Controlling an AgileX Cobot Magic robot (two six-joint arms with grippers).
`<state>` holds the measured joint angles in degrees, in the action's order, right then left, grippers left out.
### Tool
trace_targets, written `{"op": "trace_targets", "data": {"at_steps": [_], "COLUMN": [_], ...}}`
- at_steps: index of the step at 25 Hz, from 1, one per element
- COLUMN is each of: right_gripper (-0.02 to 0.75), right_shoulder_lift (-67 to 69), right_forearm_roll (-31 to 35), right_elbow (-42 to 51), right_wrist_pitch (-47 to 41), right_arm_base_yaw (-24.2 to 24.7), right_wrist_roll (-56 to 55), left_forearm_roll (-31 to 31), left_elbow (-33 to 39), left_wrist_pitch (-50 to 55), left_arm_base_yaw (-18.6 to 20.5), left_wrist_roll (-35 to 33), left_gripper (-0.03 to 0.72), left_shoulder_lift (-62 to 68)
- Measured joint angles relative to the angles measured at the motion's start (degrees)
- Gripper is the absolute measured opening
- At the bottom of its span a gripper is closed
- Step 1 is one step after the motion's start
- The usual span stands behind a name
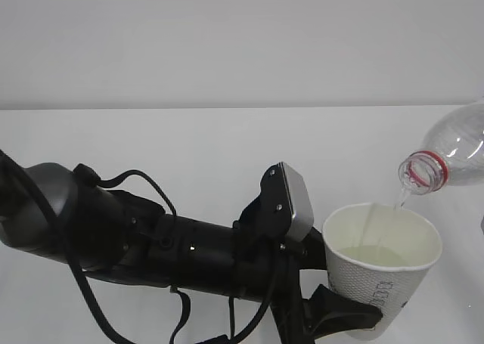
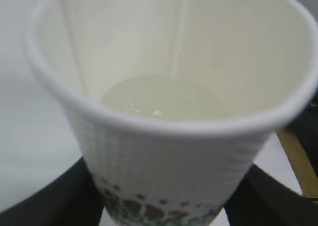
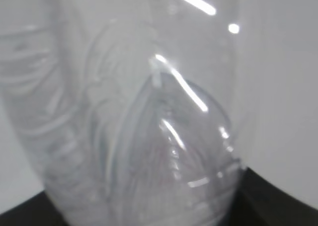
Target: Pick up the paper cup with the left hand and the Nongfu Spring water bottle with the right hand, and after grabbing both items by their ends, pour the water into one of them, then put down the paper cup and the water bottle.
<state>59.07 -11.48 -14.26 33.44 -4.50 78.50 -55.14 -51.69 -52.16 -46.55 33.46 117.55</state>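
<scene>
The white paper cup (image 1: 382, 272) hangs above the table at the lower right, upright, with my left gripper (image 1: 355, 317) shut on its lower part. In the left wrist view the black fingers (image 2: 47, 198) flank the paper cup (image 2: 169, 151) near its green-printed base. The clear Nongfu Spring water bottle (image 1: 454, 151) is tilted, its red-ringed neck pointing down-left over the cup's rim. A thin stream of water (image 1: 401, 200) falls into a pale pool (image 2: 164, 99) inside the cup. My right gripper (image 3: 154, 213) is shut on the bottle (image 3: 139, 112), which fills the right wrist view.
The left arm's black body with cables and its grey camera block (image 1: 293, 200) stretches across the lower left. Underneath lies a white table (image 1: 189, 147), with a pale wall (image 1: 227, 41) behind it.
</scene>
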Motion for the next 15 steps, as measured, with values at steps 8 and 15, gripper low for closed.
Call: {"op": "trace_targets", "data": {"at_steps": [8,15], "right_gripper": [0.421,0.421], "right_shoulder_lift": [0.0,0.0], "right_forearm_roll": [0.0,0.0], "right_elbow": [0.0,0.0], "right_wrist_pitch": [0.1,0.1], "right_arm_base_yaw": [0.0,0.0], "right_wrist_roll": [0.1,0.4], "left_forearm_roll": [0.0,0.0], "left_elbow": [0.0,0.0], "left_wrist_pitch": [0.1,0.2], "left_arm_base_yaw": [0.0,0.0], "left_wrist_roll": [0.0,0.0], "left_gripper": [0.492,0.492], "left_shoulder_lift": [0.0,0.0]}}
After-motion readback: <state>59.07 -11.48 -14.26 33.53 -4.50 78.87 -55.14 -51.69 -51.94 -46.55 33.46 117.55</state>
